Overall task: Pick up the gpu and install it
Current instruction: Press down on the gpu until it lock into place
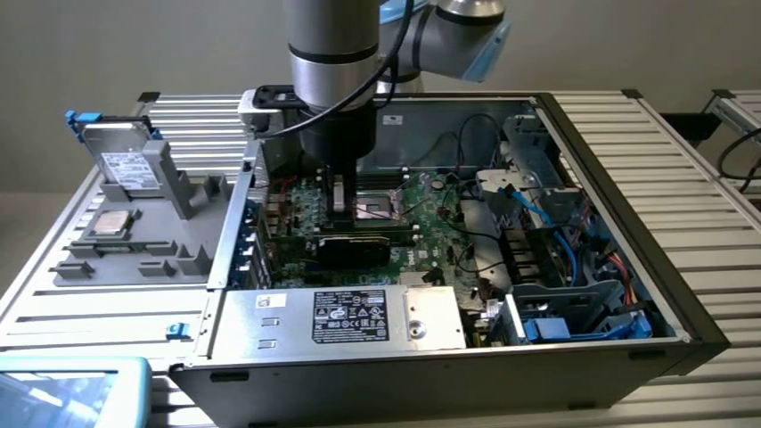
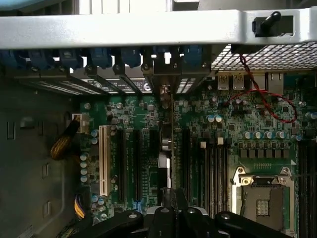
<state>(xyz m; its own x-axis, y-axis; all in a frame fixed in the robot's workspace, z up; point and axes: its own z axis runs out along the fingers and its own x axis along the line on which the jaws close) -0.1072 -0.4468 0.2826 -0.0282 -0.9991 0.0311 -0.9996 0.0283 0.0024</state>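
Fingers of the black gripper (image 2: 171, 210) are closed above the thin flat gpu card (image 2: 167, 148), which stands on edge in a long black slot (image 2: 182, 163) on the green board (image 2: 233, 124). It looks light, stiff and easy to break, so holding its top edge seems best.

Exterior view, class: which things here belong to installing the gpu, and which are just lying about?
Belong to the job:
- gpu, edge-on, in its slot on the motherboard
- gripper
- motherboard with its expansion slots
- computer case

Lying about:
- silver drive with blue clips
- small square chip
- grey holder carrying both
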